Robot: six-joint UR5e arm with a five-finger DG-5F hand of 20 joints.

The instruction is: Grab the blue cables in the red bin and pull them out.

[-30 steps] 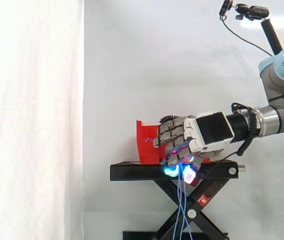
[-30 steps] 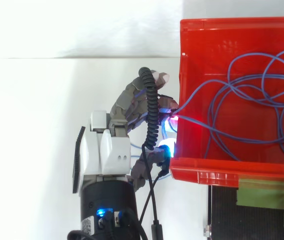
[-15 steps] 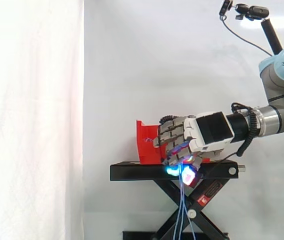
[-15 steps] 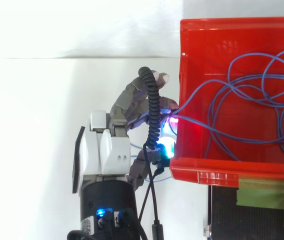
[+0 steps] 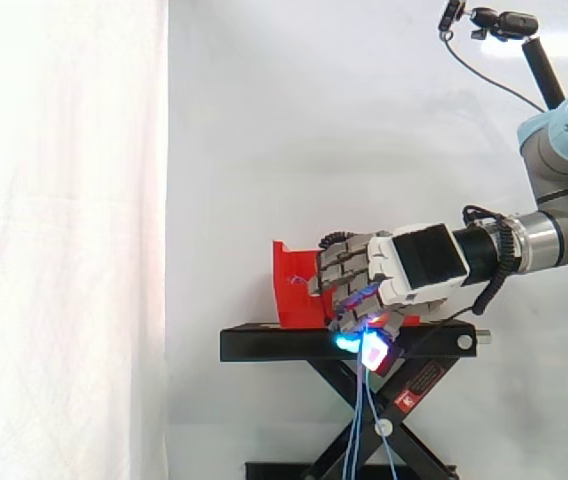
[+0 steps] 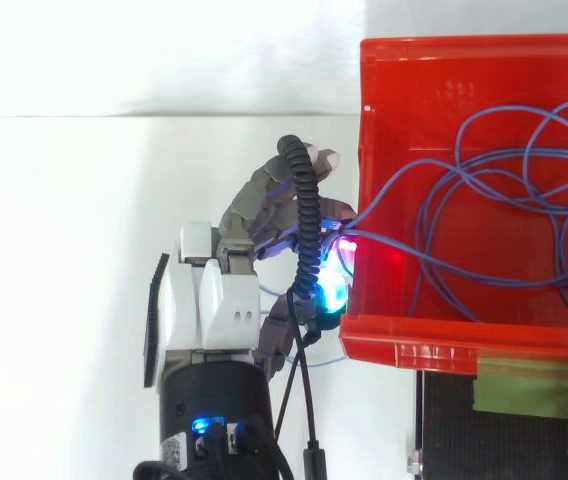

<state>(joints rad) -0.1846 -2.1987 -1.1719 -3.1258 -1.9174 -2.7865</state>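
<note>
Several blue cables [image 6: 389,188] looped inside red bin [image 6: 444,340], strands draped over its wall. My hand [image 6: 209,300] just outside that wall, fingers curled round strands. Light, limp, likely slippery, tangle-prone; best held bunched near wall.

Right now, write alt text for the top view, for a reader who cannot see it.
The robot hand, entering from the bottom edge, has its fingers curled round the blue cables just outside the left wall of the red bin. From the grip the cables run into the bin and lie there in loose loops.
</note>
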